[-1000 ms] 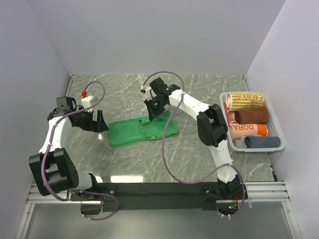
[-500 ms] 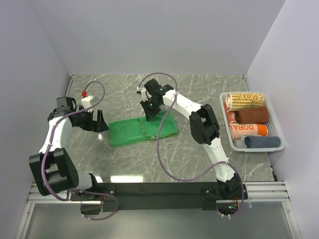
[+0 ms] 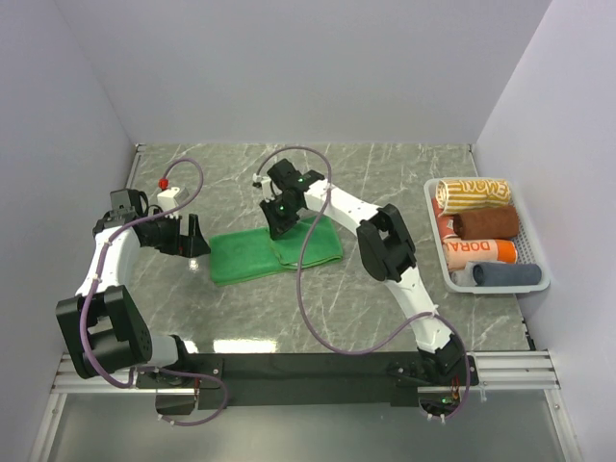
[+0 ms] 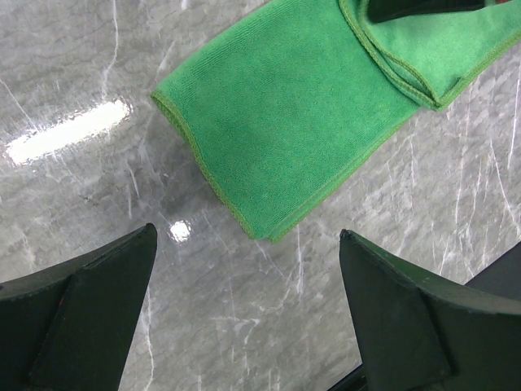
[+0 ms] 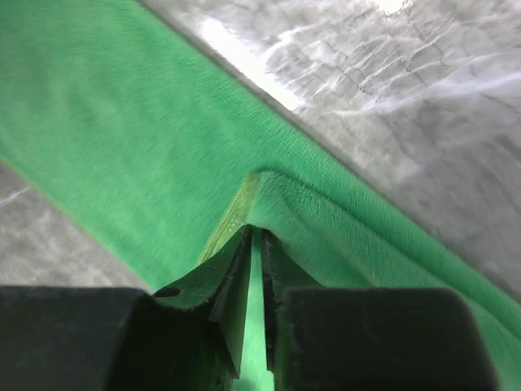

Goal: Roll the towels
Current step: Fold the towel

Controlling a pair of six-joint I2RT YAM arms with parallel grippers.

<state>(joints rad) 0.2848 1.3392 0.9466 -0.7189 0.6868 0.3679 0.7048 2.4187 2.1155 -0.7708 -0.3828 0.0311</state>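
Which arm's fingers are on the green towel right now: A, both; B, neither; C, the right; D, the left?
C: the right fingers press on the green towel, nearly shut, while the left fingers hang open beside its end, apart from it.

Green towel (image 3: 245, 258): fuzzy terry cloth, matt; table (image 3: 289, 318): glossy, marble-look.
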